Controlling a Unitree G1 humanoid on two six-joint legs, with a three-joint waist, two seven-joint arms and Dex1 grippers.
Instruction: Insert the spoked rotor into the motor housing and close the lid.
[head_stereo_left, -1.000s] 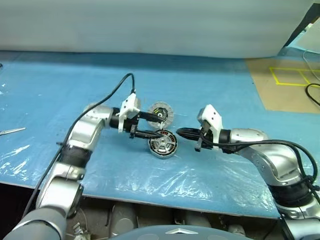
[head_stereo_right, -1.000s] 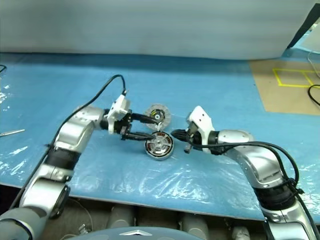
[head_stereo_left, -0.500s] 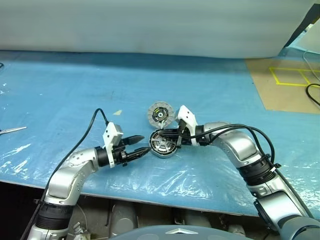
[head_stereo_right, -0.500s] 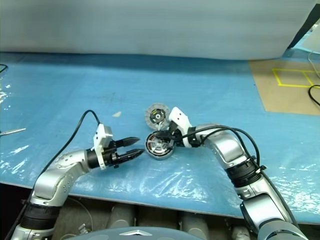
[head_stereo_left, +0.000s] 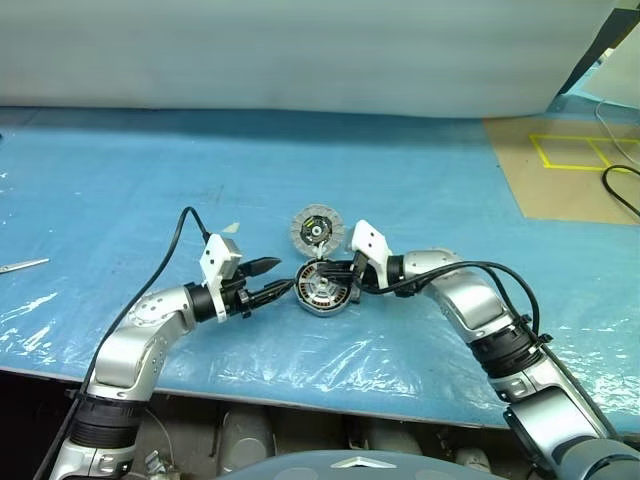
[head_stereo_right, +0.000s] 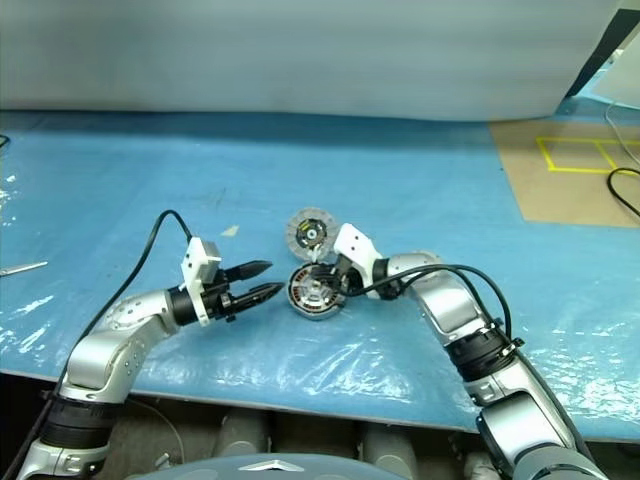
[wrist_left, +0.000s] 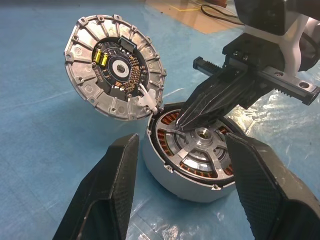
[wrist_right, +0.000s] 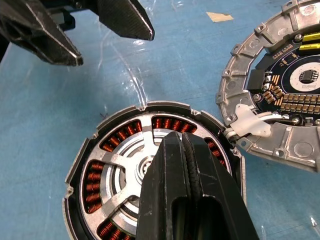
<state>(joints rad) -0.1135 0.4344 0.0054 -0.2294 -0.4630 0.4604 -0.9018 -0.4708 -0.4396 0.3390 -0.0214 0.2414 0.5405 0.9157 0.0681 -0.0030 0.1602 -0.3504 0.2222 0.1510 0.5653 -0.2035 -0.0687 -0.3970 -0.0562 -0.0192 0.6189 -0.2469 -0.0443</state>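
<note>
Motor housing (head_stereo_left: 322, 288) is sitting open-side up on the blue plastic-covered surface (head_stereo_left: 420, 180), near the middle of the scene. Inside it a ring of copper windings is showing, with the spoked rotor (wrist_right: 127, 175) lying seated in it, its silvery spokes running out from a central hub.

The lid (head_stereo_left: 315, 228) is lying just beyond the housing on the far side, tilted up against the housing's far rim, with its inner face showing: pale segments around a dark circuit centre with yellow parts. A short white connector (wrist_right: 249, 126) with wires is bridging lid and housing at the point where they meet.

Right pincer (wrist_right: 182, 150) is reaching in from the right, fingers pressed together and pinching nothing. Its tip is lying over the rotor close to the hub; whether it is actually touching the metal cannot be told.

Left pincer (head_stereo_left: 272, 279) is pointing toward the housing from the left, fingers spread and empty, tips just beside the housing wall but apart from it.

A brown patch of the table top with yellow tape lines (head_stereo_left: 575, 150) is showing at the far right.
</note>
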